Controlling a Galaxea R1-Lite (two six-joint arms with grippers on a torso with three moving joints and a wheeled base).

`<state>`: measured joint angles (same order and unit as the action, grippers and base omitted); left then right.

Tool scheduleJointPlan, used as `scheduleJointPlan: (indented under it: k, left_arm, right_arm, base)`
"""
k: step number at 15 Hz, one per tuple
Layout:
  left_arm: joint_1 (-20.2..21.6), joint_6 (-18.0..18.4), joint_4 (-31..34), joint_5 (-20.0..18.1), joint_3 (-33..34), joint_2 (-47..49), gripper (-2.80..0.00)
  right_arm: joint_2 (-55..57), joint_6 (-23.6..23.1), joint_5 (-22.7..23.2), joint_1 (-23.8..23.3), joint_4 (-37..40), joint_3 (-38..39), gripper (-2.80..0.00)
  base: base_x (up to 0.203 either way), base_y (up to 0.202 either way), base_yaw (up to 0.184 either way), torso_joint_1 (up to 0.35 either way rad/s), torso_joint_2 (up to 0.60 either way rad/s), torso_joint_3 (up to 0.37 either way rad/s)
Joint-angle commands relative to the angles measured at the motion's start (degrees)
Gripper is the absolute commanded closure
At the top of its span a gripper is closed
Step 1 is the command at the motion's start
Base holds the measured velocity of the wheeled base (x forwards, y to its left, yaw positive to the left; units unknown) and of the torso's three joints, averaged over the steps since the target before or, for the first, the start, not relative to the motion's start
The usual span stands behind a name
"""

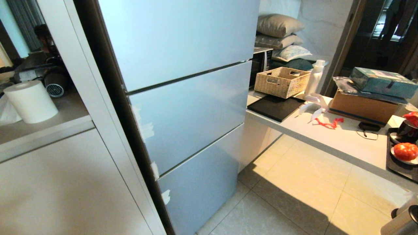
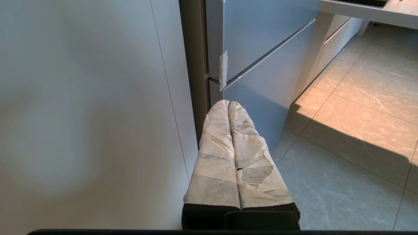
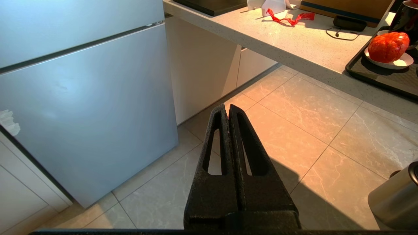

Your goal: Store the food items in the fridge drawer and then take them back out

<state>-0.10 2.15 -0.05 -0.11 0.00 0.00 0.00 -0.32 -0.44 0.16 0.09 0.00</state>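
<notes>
Fridge: the pale blue-grey fridge stands between a white cabinet on its left and the worktop on its right; all three stacked door panels are closed, with bits of white tape along the left edge.
Fridge drawer: not visible behind the closed panels.
Food items: one glossy red-orange tomato-like piece sits on a small white plate on a dark tray at the right end of the worktop; a second red piece shows at the picture's right edge behind a dark cup, mostly cut off.
Left gripper: the left gripper, its fingers wrapped in pale cloth, is closed with the fingers pressed together and holds nothing; it hangs low by the gap between cabinet and fridge.
Right gripper: the right gripper is black, fully closed and empty, above the tiled floor in front of the fridge.
Other worktop things: a wicker basket, a white bottle, a red ribbon scrap, a cardboard box.
</notes>
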Motion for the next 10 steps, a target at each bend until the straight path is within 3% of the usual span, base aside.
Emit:
scheduleJointPlan:
  k: [1, 6, 8, 10]
  left_arm:
    - [0.0, 0.0, -1.4, 0.1, -0.1, 0.1, 0.0]
    - [0.0, -1.1, -3.2, 0.1, -9.3, 5.2, 0.0]
    - [-0.1, -6.1, -3.6, 0.0, -13.1, 13.7, 0.0]
    - [-0.5, -17.1, -4.3, -0.6, -18.0, 26.2, 0.0]
  right_arm:
    - [0.1, 0.0, 0.0, 0.0, -0.1, 0.0, 0.0]
    - [0.1, 0.0, 0.0, 0.0, 0.0, 0.0, 0.0]
    - [0.1, 0.0, 0.0, 0.0, 0.0, 0.0, 0.0]
    - [0.1, 0.0, 0.0, 0.0, 0.0, 0.0, 0.0]
  base:
    - [0.0, 0.0, 0.0, 0.0, 0.0, 0.0]
    - [0.0, 0.0, 0.0, 0.0, 0.0, 0.0]
    - [0.0, 0.0, 0.0, 0.0, 0.0, 0.0]
    - [0.0, 0.0, 0.0, 0.0, 0.0, 0.0]
